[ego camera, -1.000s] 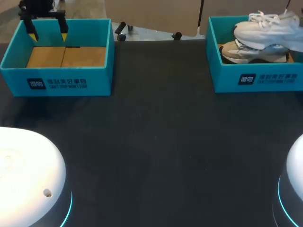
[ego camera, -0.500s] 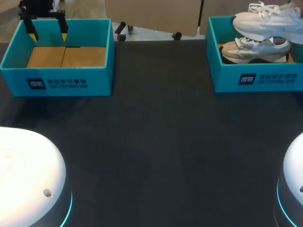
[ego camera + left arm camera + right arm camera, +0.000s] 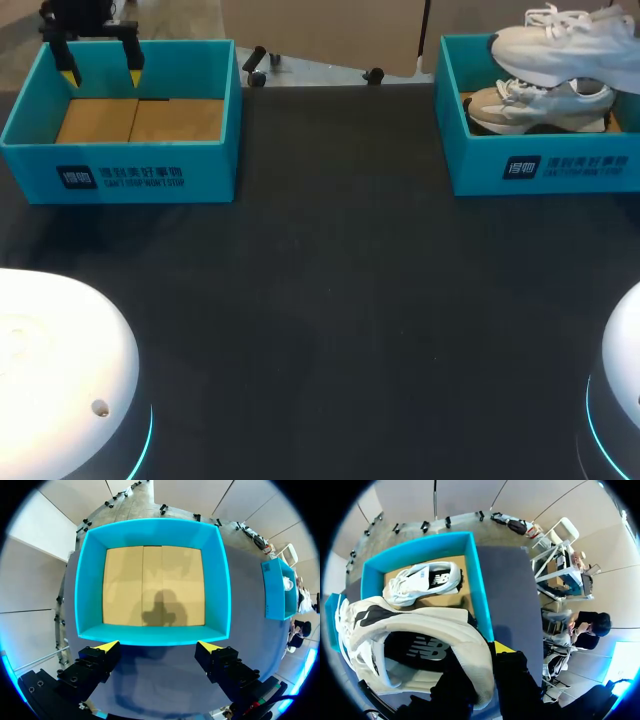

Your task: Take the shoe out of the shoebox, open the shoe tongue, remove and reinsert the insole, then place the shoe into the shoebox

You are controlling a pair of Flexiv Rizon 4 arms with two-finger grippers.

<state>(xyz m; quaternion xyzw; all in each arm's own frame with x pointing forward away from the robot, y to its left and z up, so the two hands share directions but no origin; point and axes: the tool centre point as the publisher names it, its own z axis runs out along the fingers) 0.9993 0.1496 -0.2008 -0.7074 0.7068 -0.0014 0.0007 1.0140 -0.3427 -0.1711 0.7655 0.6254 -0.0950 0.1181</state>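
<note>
A white shoe (image 3: 562, 45) hangs above the right teal shoebox (image 3: 540, 170), off its floor. My right gripper (image 3: 485, 655) is shut on the heel collar of this shoe (image 3: 420, 630), with one yellow tip outside and the other finger hidden inside. In the head view that gripper is out of sight. A second, white shoe (image 3: 540, 100) stands upright in the box (image 3: 481, 595) below the held one. My left gripper (image 3: 102, 72) hovers open over the near wall of the empty left shoebox (image 3: 152, 526), holding nothing.
The left box (image 3: 120, 175) has a bare cardboard floor. Dark table (image 3: 330, 300) stretches between and in front of the two boxes. My arms' white bases (image 3: 60, 360) sit at the table's near corners.
The right gripper has lifted the white shoe higher above the box and slightly leftward, then held still. The left arm has not moved.
</note>
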